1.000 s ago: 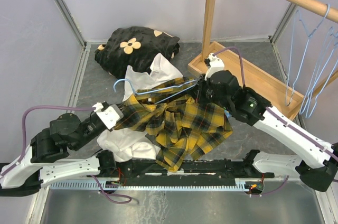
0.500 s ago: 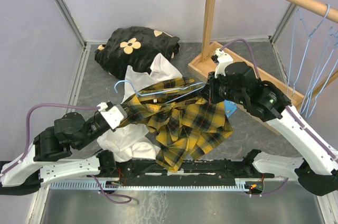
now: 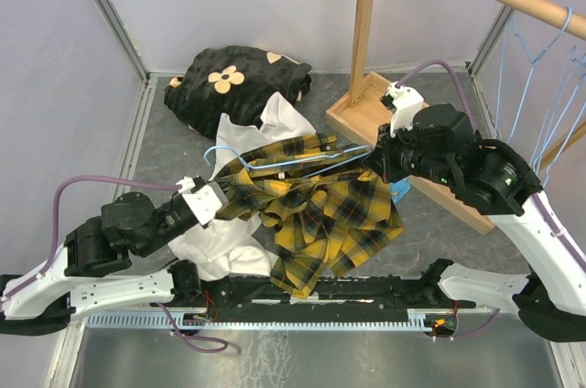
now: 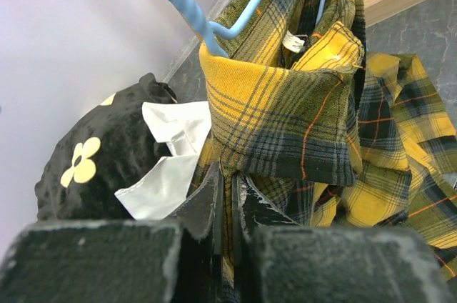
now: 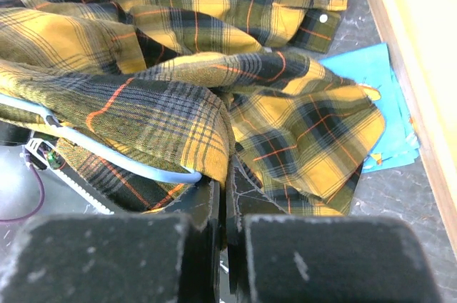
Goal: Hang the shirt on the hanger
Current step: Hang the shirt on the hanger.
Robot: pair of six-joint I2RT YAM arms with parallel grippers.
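The yellow-and-black plaid shirt (image 3: 320, 210) lies bunched on the table's middle, its upper part lifted between both arms. A pale-blue wire hanger (image 3: 275, 161) runs through that lifted part, hook to the left. My left gripper (image 3: 216, 198) is shut on the shirt's left edge; in the left wrist view the plaid cloth (image 4: 285, 110) runs down between the jaws of the gripper (image 4: 227, 176), with the hanger (image 4: 187, 4) above. My right gripper (image 3: 374, 159) is shut on the shirt's right edge (image 5: 214, 131). The hanger's end (image 5: 143, 169) curves in beside that gripper (image 5: 230, 178).
A white garment (image 3: 224, 255) lies under the shirt. Black cloth with cream flowers (image 3: 238, 77) is piled at the back. The wooden rail stand (image 3: 366, 31) and its base (image 3: 439, 145) rise on the right, with several blue hangers (image 3: 549, 104) hanging. A blue sheet (image 5: 385, 106) lies by the base.
My right arm has drawn back to the right and risen, pulling the hanger and the shirt's top with it. The left gripper has followed slightly right, still gripping the cloth.
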